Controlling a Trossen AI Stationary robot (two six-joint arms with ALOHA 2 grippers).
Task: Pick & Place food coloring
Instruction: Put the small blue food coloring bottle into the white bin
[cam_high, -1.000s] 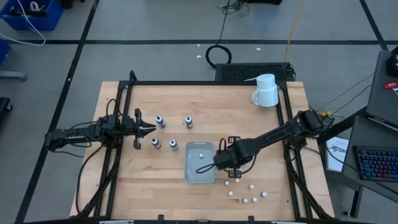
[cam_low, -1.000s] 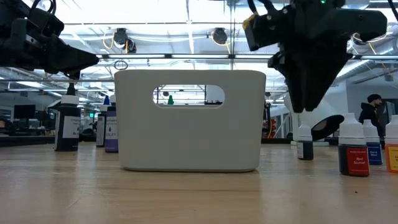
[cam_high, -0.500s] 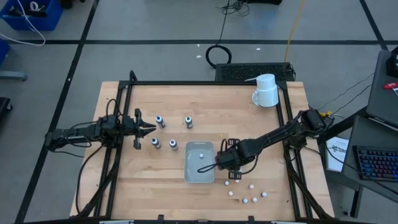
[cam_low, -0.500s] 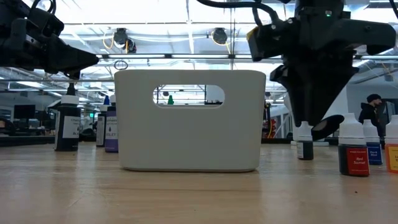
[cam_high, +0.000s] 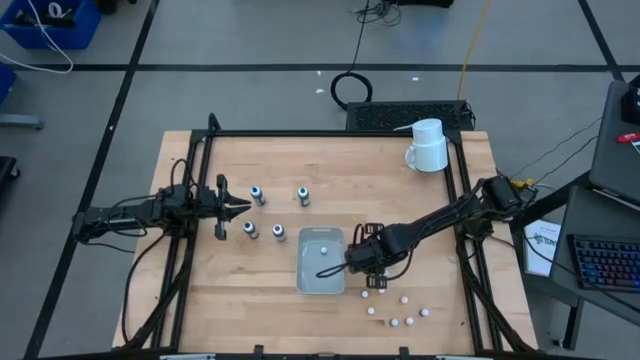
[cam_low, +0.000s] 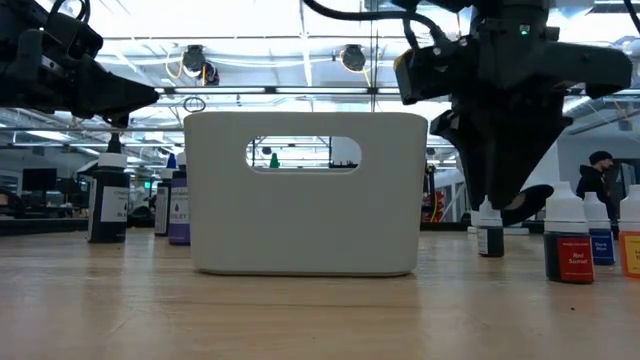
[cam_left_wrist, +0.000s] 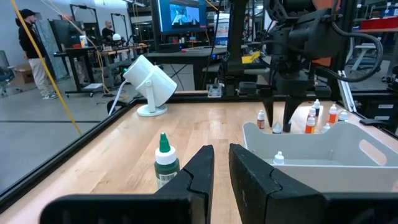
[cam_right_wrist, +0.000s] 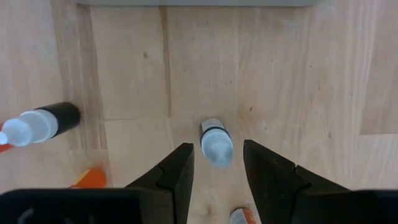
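Observation:
Four small food coloring bottles with dark caps (cam_high: 257, 194) stand left of the white bin (cam_high: 320, 262). Several white-capped ones (cam_high: 404, 299) stand to its right, and one (cam_high: 323, 248) is inside it. My right gripper (cam_right_wrist: 217, 163) points straight down just right of the bin, open. Its fingers stand on either side of an upright white-capped bottle (cam_right_wrist: 216, 142) without touching it. In the low view that bottle (cam_low: 490, 228) stands on the table under the gripper (cam_low: 498, 195). My left gripper (cam_high: 240, 207) waits near the dark-capped bottles, with only a narrow slit between its fingers.
A white lamp-like device sits at the far right of the table. Near my right gripper stand a black-bodied bottle (cam_right_wrist: 37, 124) and an orange one (cam_right_wrist: 93, 177). A green-capped bottle (cam_left_wrist: 163, 158) stands ahead of my left gripper. A black frame (cam_high: 330, 133) borders the table.
My right gripper has come down a little over the white-capped bottle beside the bin and edged slightly toward the table's near edge, staying open. The bottles and the bin have stayed where they were.

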